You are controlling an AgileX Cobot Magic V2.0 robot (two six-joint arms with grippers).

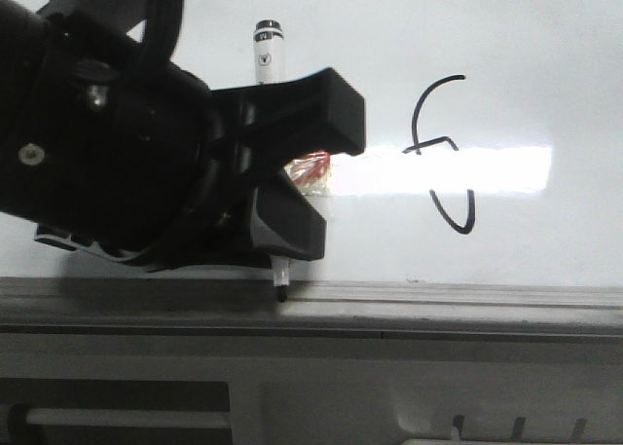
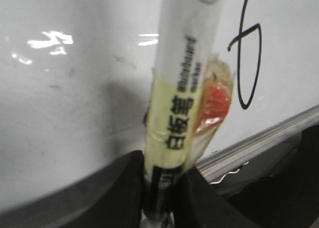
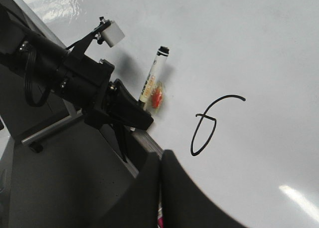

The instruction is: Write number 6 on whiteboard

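Observation:
The whiteboard (image 1: 545,55) fills the front view, glossy white with a bright glare band. On it stands the number 6 (image 1: 461,230), a thin black line with a curved top and a narrow loop, also visible in both wrist views (image 2: 244,106) (image 3: 193,150). My left gripper (image 1: 307,167) is shut on a pale marker pen (image 1: 266,51), left of the 6. The pen's black tip (image 1: 281,292) hangs over the grey edge strip (image 1: 438,294). A red scrap in clear tape (image 2: 214,101) clings to the pen barrel (image 2: 184,88). My right gripper (image 3: 160,160) is shut, hovering off the board.
The left arm (image 3: 75,83) reaches in over the board's lower edge. Below the edge strip lies a grey ledge with a tray (image 1: 127,418). Board surface to the right of the 6 is bare.

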